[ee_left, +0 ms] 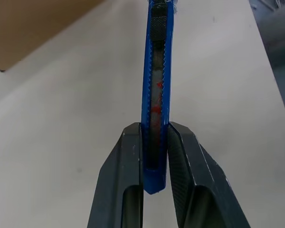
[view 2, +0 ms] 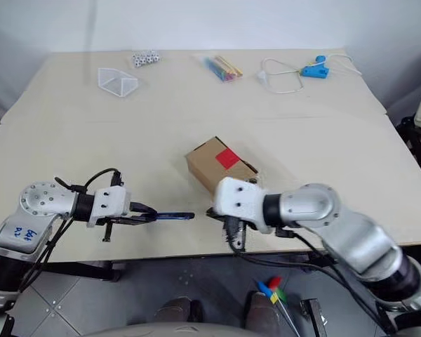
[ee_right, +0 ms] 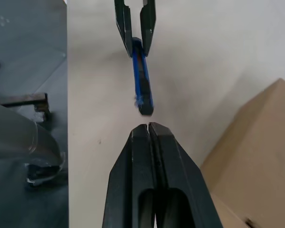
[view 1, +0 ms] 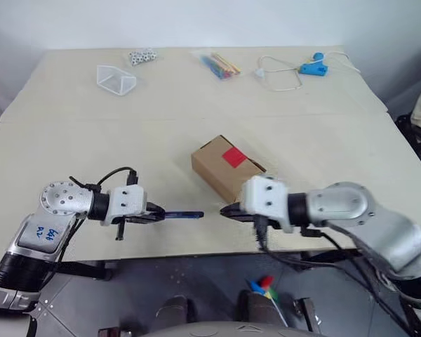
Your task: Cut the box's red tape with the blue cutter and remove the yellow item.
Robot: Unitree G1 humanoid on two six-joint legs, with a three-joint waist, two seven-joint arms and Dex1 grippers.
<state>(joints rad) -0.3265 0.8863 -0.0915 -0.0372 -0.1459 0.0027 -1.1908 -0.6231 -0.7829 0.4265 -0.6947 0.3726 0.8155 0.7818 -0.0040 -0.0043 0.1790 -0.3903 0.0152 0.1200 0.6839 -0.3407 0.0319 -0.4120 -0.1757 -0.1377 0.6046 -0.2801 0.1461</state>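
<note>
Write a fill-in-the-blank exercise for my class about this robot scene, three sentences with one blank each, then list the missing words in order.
1. The left gripper is shut on the blue ____.
2. The patch of tape on top of the box is coloured ____.
3. The right gripper has its fingers ____, with nothing between them, just short of the cutter's free end.

Missing words: cutter; red; shut
</note>
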